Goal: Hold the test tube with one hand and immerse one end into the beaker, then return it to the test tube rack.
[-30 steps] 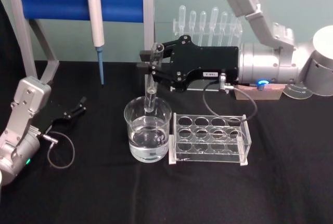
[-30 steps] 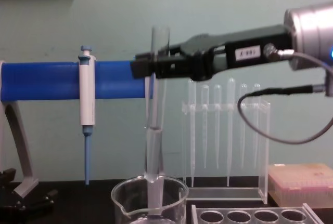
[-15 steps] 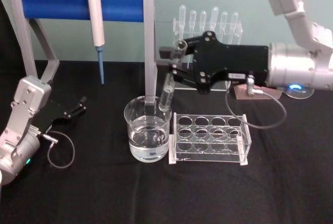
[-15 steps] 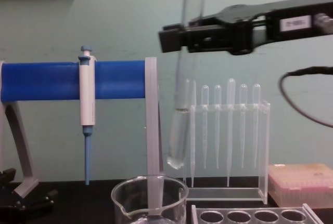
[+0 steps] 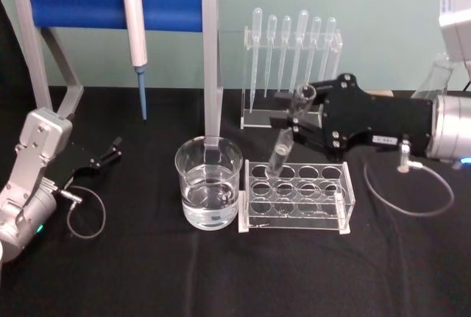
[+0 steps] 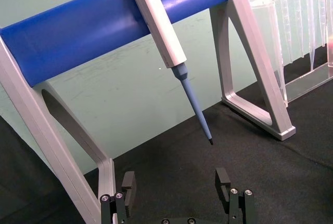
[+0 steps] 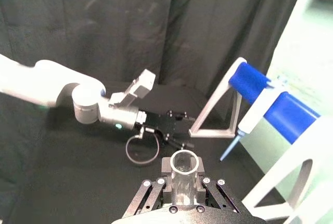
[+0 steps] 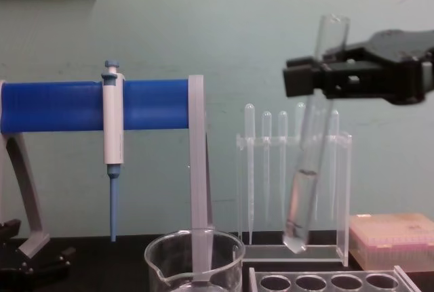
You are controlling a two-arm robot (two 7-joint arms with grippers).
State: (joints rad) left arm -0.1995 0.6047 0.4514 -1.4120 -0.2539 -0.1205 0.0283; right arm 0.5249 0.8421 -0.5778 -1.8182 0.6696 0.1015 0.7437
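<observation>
The clear glass test tube hangs tilted above the left end of the clear tube rack, with my right gripper shut on its upper part. In the chest view the test tube holds a little liquid in its rounded lower end, and the right gripper clamps it just below the rim. The right wrist view looks down on the open rim of the test tube. The beaker, part full of clear liquid, stands left of the rack, apart from the tube. My left gripper rests open at the table's left.
A blue-barred stand holds a white-and-blue pipettor at the back left. A clear holder of plastic pipettes stands behind the rack. A pink box sits at the right. Black cloth covers the table.
My right gripper lifted the test tube out of the beaker and carried it right; it now hangs over the rack. The left arm has not moved.
</observation>
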